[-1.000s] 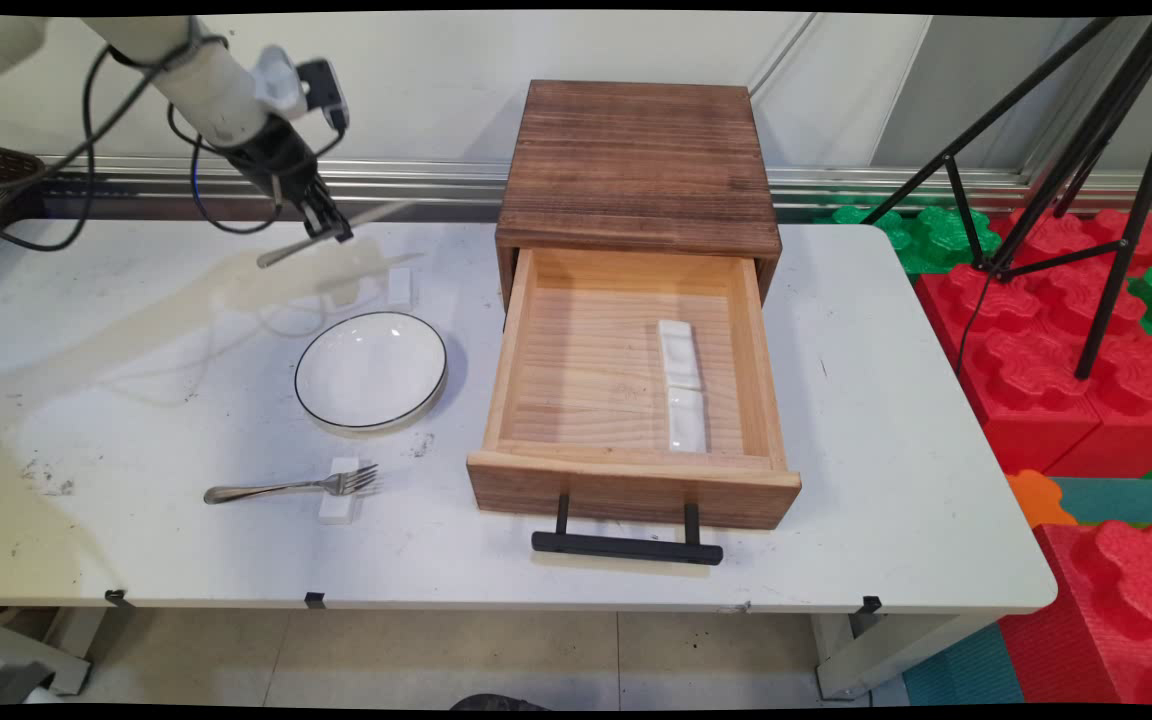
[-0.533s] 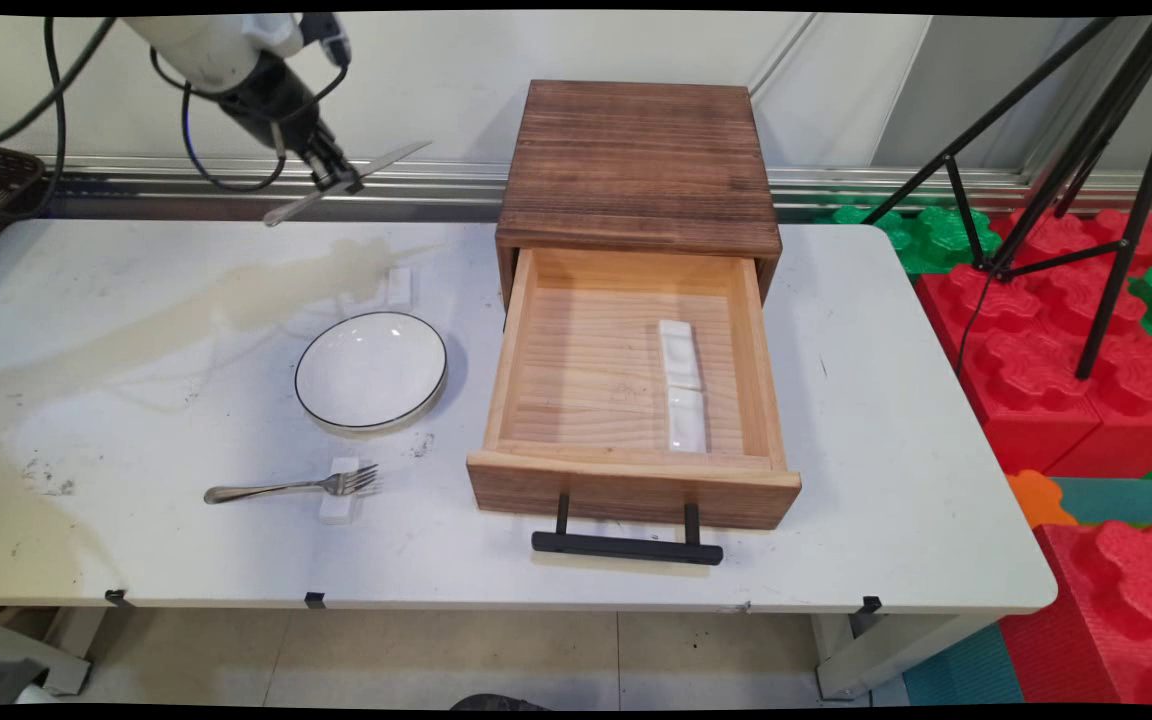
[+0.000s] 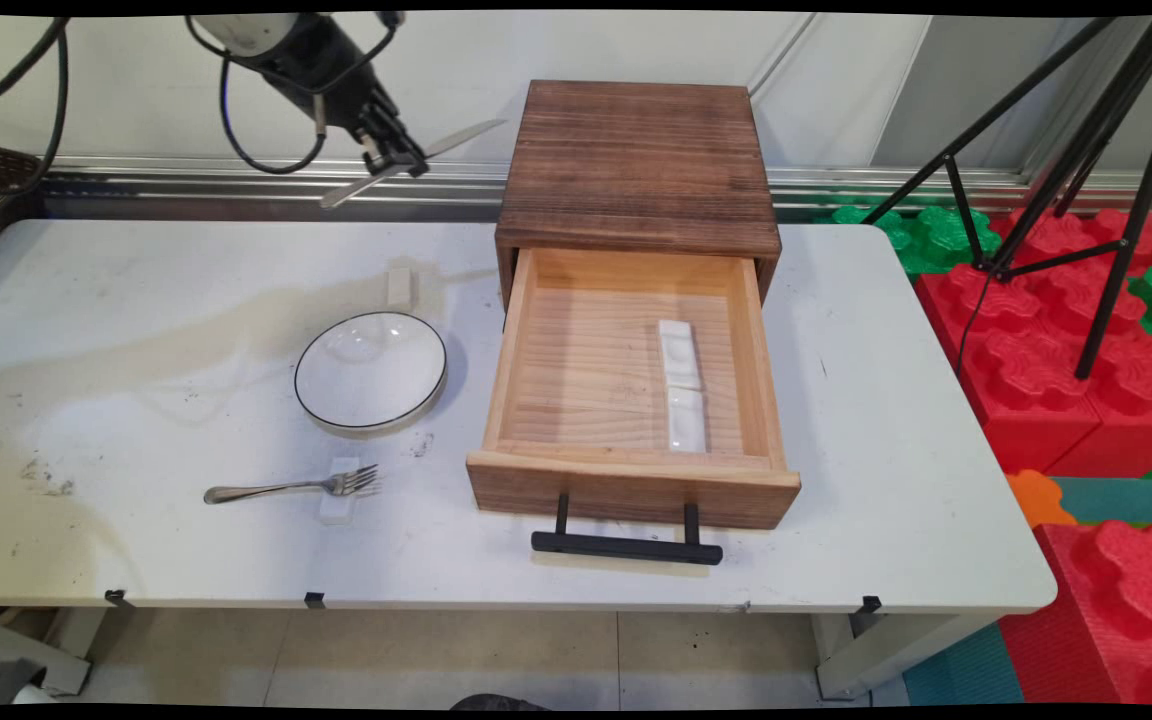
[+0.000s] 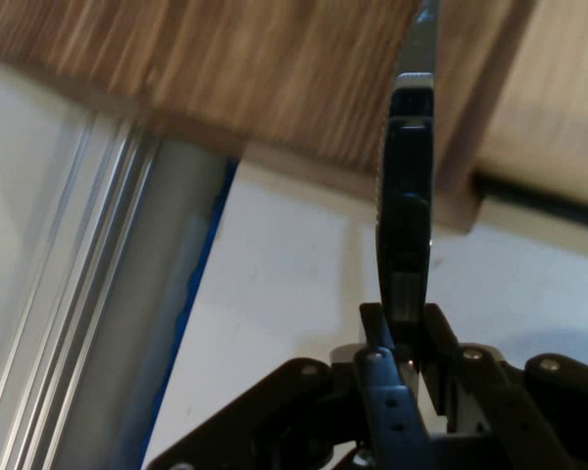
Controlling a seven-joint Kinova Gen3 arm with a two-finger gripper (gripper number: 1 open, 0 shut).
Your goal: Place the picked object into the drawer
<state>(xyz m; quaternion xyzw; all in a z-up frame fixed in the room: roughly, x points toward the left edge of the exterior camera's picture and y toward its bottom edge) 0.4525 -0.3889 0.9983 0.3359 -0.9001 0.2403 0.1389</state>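
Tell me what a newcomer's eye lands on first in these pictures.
First, the wooden drawer box at the table's far middle, its drawer pulled wide open with two white rests lying end to end inside. Next, the gripper raised at the upper left, jaws shut on a table knife whose blade points toward the box. Left of the drawer sit a black-rimmed white bowl and, nearer, a fork propped on a small white rest.

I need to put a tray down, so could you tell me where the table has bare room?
The widest bare stretch of the table lies left of the plate. The front strip by the fork is narrow. The plate and a white rest crowd the left middle. The end effector holds a knife above the back.
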